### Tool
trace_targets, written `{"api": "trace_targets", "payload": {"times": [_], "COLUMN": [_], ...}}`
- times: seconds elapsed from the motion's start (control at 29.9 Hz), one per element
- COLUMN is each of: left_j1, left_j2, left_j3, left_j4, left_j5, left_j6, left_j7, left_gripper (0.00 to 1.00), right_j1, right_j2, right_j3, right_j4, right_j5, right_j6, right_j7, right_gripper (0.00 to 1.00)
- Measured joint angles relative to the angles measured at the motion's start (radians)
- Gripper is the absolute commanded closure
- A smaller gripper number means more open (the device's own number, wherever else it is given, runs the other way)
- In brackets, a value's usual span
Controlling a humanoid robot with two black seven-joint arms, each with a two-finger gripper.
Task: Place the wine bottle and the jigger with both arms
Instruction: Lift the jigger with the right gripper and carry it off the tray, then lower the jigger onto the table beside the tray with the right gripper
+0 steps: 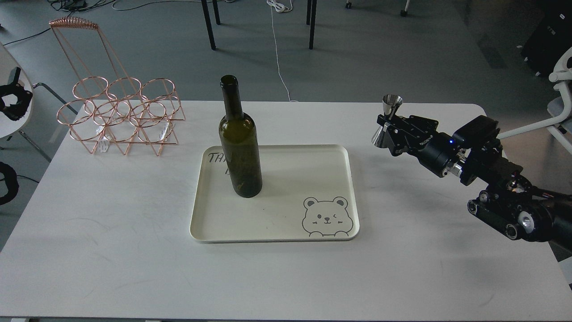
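- The room: a grey floor (384, 49) runs behind the table, crossed by a white cable (278, 58) and dark cables at the top left; black furniture legs (208, 24) stand at the top middle, and part of a white chair (561, 85) shows at the right edge.
- The table (111, 250) is white with rounded far corners, its top faintly scuffed and marked.
- The right arm (496, 179) is black and jointed, reaching in from the right edge above the table's right side; small white lettering on its wrist is too small to read, and a blue light glows there.
- The tray (277, 223) is cream, rectangular with rounded corners, in the middle of the table. It has a winking bear drawing (325, 217) in its near right corner and handwriting at the far left that begins "TH"; the rest is hidden behind the bottle.
- The copper wire rack (120, 116), with rings and a tall handle, stands at the table's far left corner.
- The wine bottle (239, 152) is dark olive green with no label and an open mouth, standing upright on the left half of the tray, untouched by any gripper.
- The right gripper (388, 127) pinches the waist of the jigger, held upright above the table, well to the right of the tray.
- The jigger (387, 120) is shiny steel, an hourglass shape.
- The left gripper does not show.
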Motion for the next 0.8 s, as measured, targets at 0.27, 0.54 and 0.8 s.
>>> {"api": "trace_targets", "payload": {"times": [0.27, 0.54, 0.8], "left_j1": [0.0, 0.0, 0.0], "left_j2": [-0.003, -0.002, 0.0], "left_j3": [0.001, 0.002, 0.002], "left_j4": [-0.007, -0.009, -0.009], "left_j5": [0.001, 0.002, 0.002], "left_j6": [0.001, 0.001, 0.001], "left_j7": [0.0, 0.0, 0.0], "left_gripper": [0.01, 0.01, 0.01], "right_j1": [-0.124, -0.148, -0.153], "right_j2": [-0.023, -0.023, -0.022], "right_j3": [0.001, 0.001, 0.001], "right_j4": [-0.063, -0.083, -0.079], "right_j5": [0.041, 0.048, 0.056], "right_j6": [0.0, 0.0, 0.0], "right_j7": [0.0, 0.0, 0.0], "right_gripper": [0.98, 0.82, 0.68]}}
